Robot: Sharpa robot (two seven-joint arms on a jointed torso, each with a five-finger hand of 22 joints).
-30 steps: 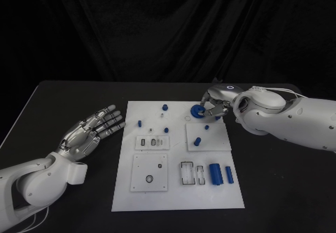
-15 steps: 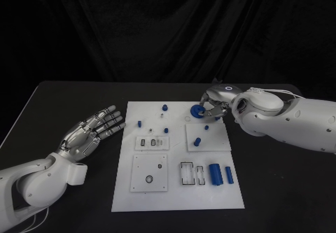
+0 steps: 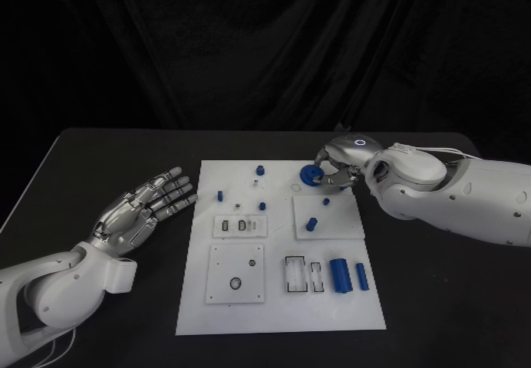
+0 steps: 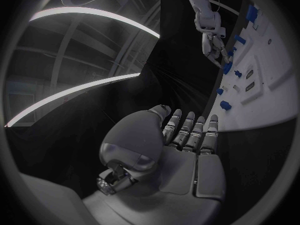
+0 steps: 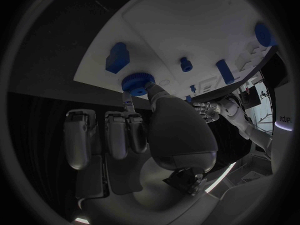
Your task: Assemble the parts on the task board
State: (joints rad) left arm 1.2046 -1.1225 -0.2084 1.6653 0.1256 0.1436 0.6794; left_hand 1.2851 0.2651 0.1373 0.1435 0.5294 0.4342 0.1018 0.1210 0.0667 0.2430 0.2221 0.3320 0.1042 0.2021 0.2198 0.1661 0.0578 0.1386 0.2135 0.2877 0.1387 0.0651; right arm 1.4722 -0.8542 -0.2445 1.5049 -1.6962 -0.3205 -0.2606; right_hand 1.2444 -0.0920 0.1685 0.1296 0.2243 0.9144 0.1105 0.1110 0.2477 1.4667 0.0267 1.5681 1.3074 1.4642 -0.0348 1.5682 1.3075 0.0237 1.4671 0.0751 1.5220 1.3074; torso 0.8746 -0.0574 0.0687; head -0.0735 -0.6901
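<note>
At the near end of the white task board (image 3: 282,310) two blue cylinders (image 3: 341,274) lie side by side next to a pair of rectangular slots, with a square sub-plate bearing an oval opening to their left. The left hand (image 3: 142,205) hovers off the board's left edge, released, fingers spread and holding nothing. Further up, a second raised square plate (image 3: 327,217) carries two short blue pegs (image 3: 312,224), and small blue pins stand around the board's middle. At the far right corner the right hand (image 3: 338,170) pinches a blue ridged disc (image 3: 308,176), a knob or gear by its look, between thumb and a finger; in the right wrist view the disc (image 5: 138,81) sits at the fingertip against the board's surface, close to a blue block (image 5: 117,57). I judge the step to be lifting or seating this disc. The grip looks slight, taken at the disc's edge, so the disc could tip or slip free as it is carried, and the nearby block and pegs could be knocked if the fingers swing wide.
</note>
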